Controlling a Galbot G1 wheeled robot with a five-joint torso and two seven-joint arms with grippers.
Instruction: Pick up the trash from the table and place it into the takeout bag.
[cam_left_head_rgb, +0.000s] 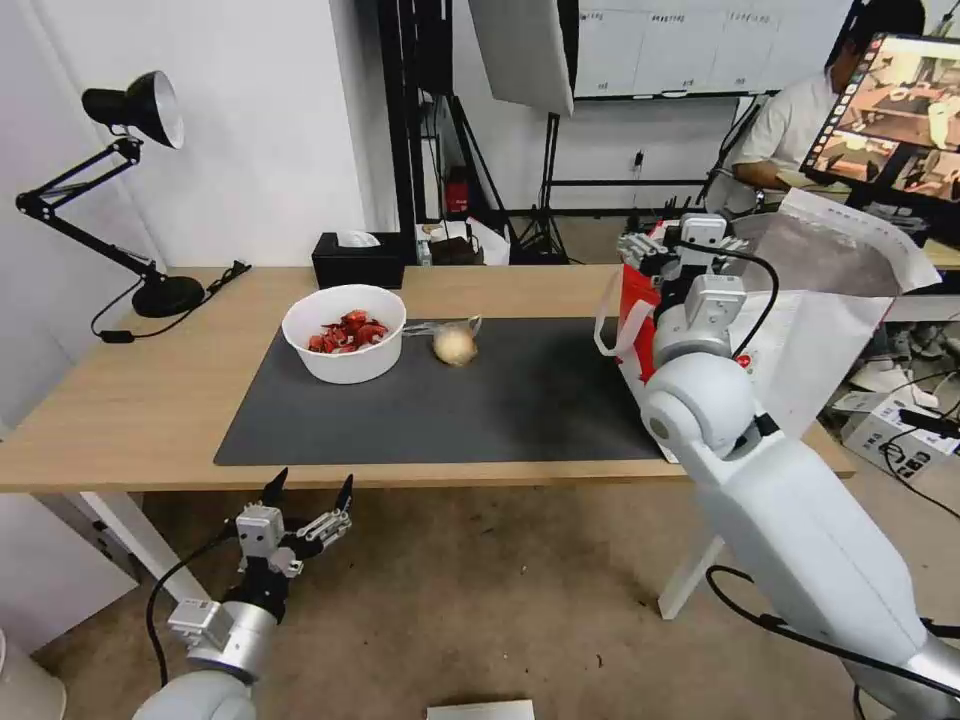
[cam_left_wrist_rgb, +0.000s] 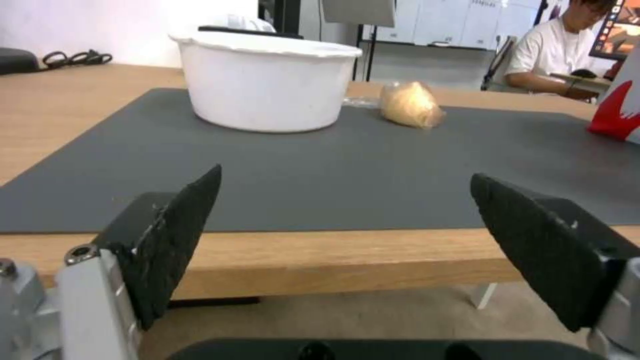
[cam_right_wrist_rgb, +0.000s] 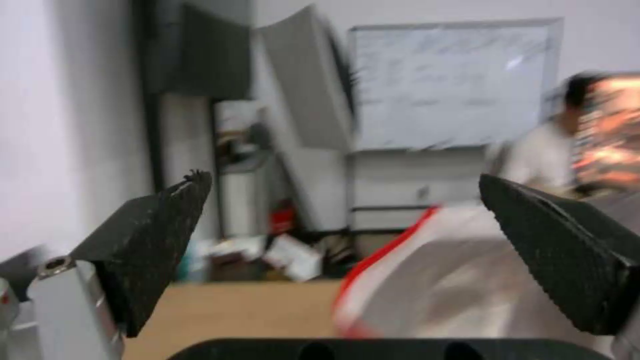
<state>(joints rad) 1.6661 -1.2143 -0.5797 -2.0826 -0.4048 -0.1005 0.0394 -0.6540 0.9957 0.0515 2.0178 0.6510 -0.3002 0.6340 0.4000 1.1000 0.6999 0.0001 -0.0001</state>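
Two claws gape empty (cam_left_wrist_rgb: 343, 220) (cam_right_wrist_rgb: 340, 225) | round white bowl (cam_left_head_rgb: 344, 333) | matte grey mat (cam_left_head_rgb: 500, 400) | foil-lined bag (cam_left_head_rgb: 800, 300)

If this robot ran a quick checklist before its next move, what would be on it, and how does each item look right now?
1. Left hand open and empty: ok; it sits at the near table edge.
2. Right hand open and empty: ok; it is up at the takeout bag.
3. Bag mouth open: ok.
4. White bowl of red scraps upright on the mat: ok.
5. Clear bag with yellowish lump lying free beside the bowl: ok.
6. All trash cleared: not ok.
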